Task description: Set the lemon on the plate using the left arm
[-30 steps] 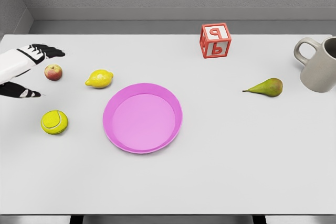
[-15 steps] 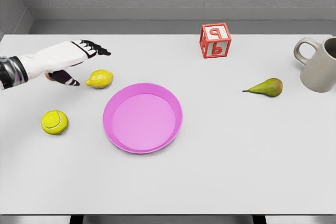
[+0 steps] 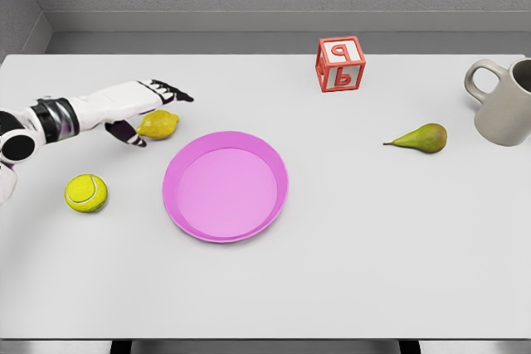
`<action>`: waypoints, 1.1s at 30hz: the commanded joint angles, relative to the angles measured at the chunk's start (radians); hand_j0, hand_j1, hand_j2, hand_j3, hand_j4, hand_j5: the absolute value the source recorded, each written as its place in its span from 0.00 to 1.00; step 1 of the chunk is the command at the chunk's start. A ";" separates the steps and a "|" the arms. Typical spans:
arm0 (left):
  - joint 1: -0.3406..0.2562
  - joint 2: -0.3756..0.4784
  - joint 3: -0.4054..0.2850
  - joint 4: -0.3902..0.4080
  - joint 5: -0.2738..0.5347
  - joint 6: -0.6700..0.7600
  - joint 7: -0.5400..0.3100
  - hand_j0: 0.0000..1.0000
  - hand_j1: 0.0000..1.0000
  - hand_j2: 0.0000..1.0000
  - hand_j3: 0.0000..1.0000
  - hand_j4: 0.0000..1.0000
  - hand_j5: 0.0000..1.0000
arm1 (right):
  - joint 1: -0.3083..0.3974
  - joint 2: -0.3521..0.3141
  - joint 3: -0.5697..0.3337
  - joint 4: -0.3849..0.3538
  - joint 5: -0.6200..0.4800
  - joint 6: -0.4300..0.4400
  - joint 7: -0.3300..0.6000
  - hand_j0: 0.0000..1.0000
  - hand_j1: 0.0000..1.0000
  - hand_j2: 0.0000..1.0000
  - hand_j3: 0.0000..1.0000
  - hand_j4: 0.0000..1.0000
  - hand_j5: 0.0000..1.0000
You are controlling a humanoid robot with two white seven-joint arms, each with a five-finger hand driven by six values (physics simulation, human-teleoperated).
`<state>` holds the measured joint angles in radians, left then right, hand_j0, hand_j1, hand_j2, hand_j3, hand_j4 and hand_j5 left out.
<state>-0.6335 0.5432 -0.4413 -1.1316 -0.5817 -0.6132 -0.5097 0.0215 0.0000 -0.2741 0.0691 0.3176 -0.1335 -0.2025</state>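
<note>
Left hand [image 3: 143,107] over the lemon [image 3: 159,124], fingers spread apart, thumb low beside it, not holding. Pink plate [image 3: 225,186] just right, a bit nearer. Tennis ball [image 3: 86,192] near left.

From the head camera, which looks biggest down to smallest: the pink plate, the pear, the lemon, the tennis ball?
1. Pink plate, by far.
2. Pear.
3. Tennis ball and lemon: too alike to rank, and the left hand partly covers the lemon.

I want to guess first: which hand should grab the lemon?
Left. The left hand is open right at the lemon, near the plate. No right hand shows.
</note>
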 commanded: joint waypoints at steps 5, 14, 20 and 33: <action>-0.006 -0.029 -0.005 0.041 0.003 0.002 0.000 1.00 1.00 1.00 1.00 1.00 1.00 | -0.002 0.000 0.000 0.000 0.000 0.000 0.000 1.00 1.00 1.00 1.00 1.00 1.00; -0.021 -0.025 -0.005 0.119 0.002 0.002 0.000 1.00 1.00 1.00 1.00 1.00 1.00 | 0.000 0.000 0.000 0.000 0.000 0.000 0.000 1.00 1.00 1.00 1.00 1.00 1.00; -0.040 -0.029 -0.020 0.116 -0.017 0.002 -0.001 1.00 1.00 1.00 1.00 1.00 1.00 | 0.000 0.000 0.001 0.000 0.000 0.000 0.000 1.00 1.00 1.00 1.00 1.00 1.00; -0.052 -0.019 -0.046 0.112 -0.029 0.002 -0.033 0.80 0.80 0.80 0.80 0.80 0.80 | -0.002 0.000 0.000 0.000 -0.002 0.000 0.000 1.00 1.00 1.00 1.00 1.00 1.00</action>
<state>-0.6857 0.5203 -0.4894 -1.0199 -0.6153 -0.6132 -0.5426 0.0215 0.0000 -0.2742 0.0691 0.3178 -0.1335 -0.2025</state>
